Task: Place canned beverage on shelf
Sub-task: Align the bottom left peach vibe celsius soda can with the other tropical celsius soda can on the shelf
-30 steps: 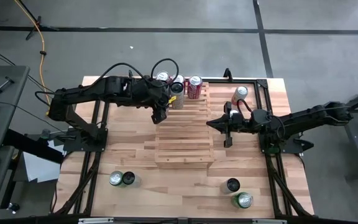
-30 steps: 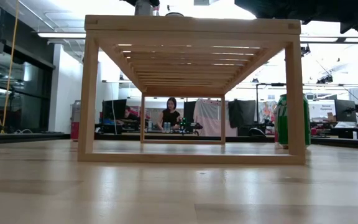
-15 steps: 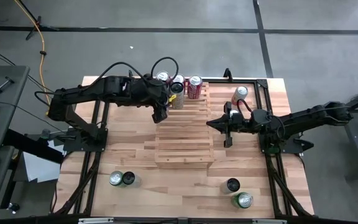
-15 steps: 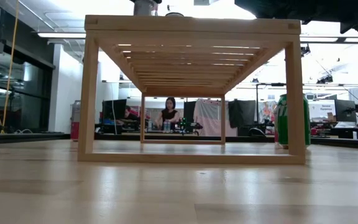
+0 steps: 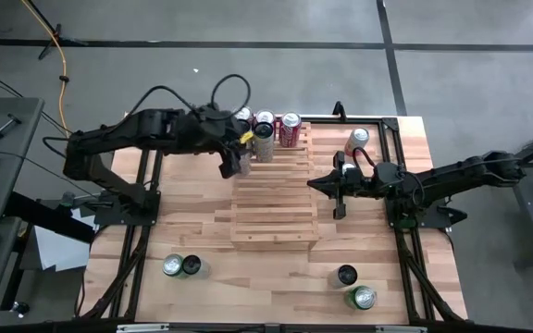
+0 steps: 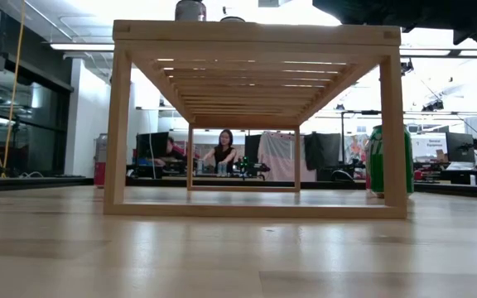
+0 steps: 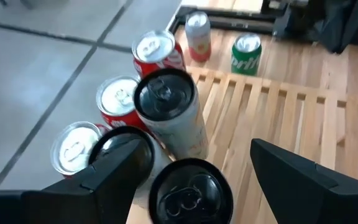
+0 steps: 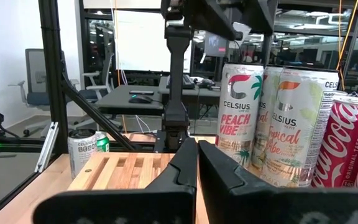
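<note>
Three tall cans (image 7: 169, 112) stand before the open left end effector (image 7: 191, 177).

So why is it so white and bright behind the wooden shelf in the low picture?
In the low view, ceiling lights wash out the room above the shelf, and the tabletop looks soft up close. In the left wrist view, the fingers are dark blurs.

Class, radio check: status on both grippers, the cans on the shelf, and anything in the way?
Left gripper open, above shelf corner, empty. Right gripper shut, waiting at shelf's right edge. Cans upright at shelf's far end. Nothing in the way.
</note>
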You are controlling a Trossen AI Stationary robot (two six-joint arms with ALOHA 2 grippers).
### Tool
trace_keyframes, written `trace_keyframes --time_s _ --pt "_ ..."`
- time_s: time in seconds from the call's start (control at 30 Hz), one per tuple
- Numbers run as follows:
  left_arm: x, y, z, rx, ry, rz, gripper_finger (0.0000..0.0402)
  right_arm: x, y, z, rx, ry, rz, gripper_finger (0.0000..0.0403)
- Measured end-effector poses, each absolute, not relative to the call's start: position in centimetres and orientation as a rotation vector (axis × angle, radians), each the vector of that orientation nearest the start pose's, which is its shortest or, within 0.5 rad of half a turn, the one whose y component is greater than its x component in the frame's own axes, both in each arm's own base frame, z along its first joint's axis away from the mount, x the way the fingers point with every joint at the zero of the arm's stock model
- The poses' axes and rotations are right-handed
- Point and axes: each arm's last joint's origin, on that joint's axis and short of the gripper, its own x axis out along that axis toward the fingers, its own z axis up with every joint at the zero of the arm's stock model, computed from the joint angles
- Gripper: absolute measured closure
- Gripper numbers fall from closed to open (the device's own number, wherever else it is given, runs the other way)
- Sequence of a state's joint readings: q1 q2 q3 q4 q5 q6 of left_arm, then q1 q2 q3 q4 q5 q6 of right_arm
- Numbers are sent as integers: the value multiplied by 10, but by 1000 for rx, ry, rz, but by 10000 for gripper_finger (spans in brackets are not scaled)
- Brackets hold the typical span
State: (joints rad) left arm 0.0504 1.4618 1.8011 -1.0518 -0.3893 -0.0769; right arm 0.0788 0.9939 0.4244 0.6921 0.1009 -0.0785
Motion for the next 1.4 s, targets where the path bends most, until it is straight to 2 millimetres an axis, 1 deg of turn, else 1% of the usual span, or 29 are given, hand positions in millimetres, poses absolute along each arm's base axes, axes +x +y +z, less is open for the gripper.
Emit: trace_keyframes --time_s 0.13,0.27,0.33,0.4,0.57,0.7,0.83,0.93,1.03,1.13,1.2,1.3,1.4 --pt "255 17 456 84 636 412 112 210 14 255 -67 -121 -26 403" --pt "235 4 468 121 581 351 112 210 14 255 -68 -117 -26 403" --pt "223 -4 469 139 548 312 112 210 14 254 -68 -115 -27 403" --pt "212 -12 464 144 495 303 112 210 14 254 -68 -110 -26 403" --pt "177 -22 431 139 328 354 112 210 14 254 -69 -106 -26 403" --pt "152 -22 393 94 183 335 112 210 14 254 -69 -106 -26 403" --pt "140 -22 347 93 75 295 112 210 14 253 -69 -106 -27 403" --pt "137 -22 312 100 0 293 112 210 14 253 -69 -106 -27 403" --pt "135 -21 283 116 -62 299 112 210 14 253 -69 -106 -27 403" --pt "133 -21 261 120 -101 303 112 210 14 253 -69 -106 -27 403" --pt "132 -21 251 94 -111 302 112 210 14 254 -69 -106 -27 403" --pt "132 -20 245 86 -101 317 112 210 14 254 -69 -106 -27 403" --pt "132 -18 245 75 -96 378 112 210 13 253 -71 -105 -37 403"
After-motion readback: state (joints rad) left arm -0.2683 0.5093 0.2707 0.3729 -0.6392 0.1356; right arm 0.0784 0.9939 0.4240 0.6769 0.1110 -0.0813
